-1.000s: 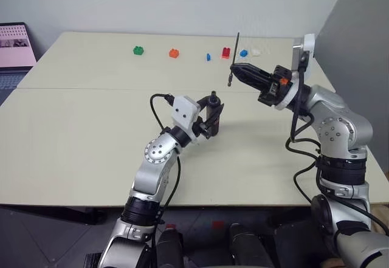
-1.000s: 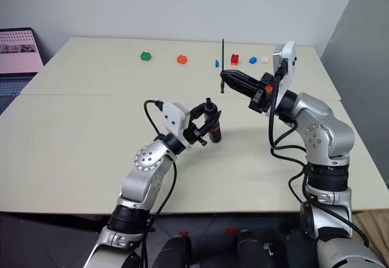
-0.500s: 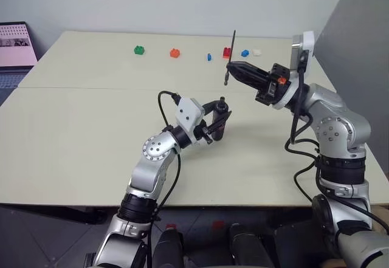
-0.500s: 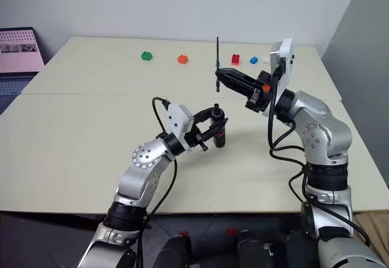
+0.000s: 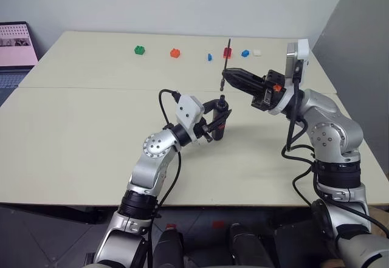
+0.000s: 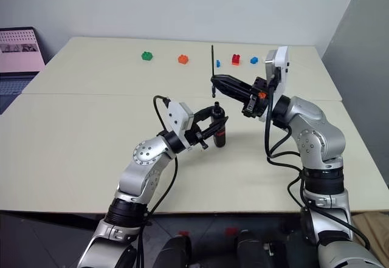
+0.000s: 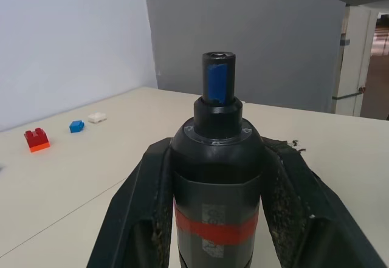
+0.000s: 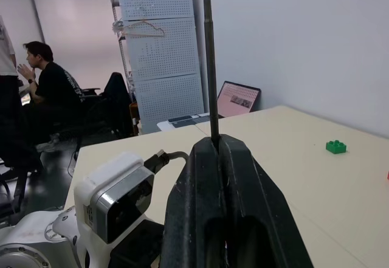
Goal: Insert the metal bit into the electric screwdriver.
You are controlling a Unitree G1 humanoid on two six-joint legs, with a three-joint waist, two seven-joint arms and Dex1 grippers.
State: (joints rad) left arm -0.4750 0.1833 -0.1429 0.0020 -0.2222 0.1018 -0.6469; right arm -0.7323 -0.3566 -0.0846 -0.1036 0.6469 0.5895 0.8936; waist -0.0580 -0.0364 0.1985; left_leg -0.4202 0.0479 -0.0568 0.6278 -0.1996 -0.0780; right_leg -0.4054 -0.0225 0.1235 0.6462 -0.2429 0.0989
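The electric screwdriver (image 5: 220, 124), black with a red band, stands upright over the table with its open tip end up. My left gripper (image 5: 219, 120) is shut on its body, one finger (image 7: 143, 201) on each side, at the red band (image 7: 217, 228). The metal bit (image 5: 225, 65) is a thin grey rod held nearly upright, and my right gripper (image 5: 228, 73) is shut on it near its lower part. In the right wrist view the bit (image 8: 210, 67) rises from the closed fingertips (image 8: 206, 158). Its lower end hangs just above the screwdriver's top, apart from it.
Small bricks line the table's far side: green (image 5: 139, 50), orange (image 5: 175, 53), red (image 5: 227, 52), blue (image 5: 245, 53) and white (image 5: 256, 53). A laptop (image 5: 15, 43) sits at the far left. A seated person (image 8: 51, 92) shows in the right wrist view's background.
My left wrist has swung, so the screwdriver stands slightly further right. My right wrist has turned a little, bringing the bit left and lower, closer over the screwdriver's top.
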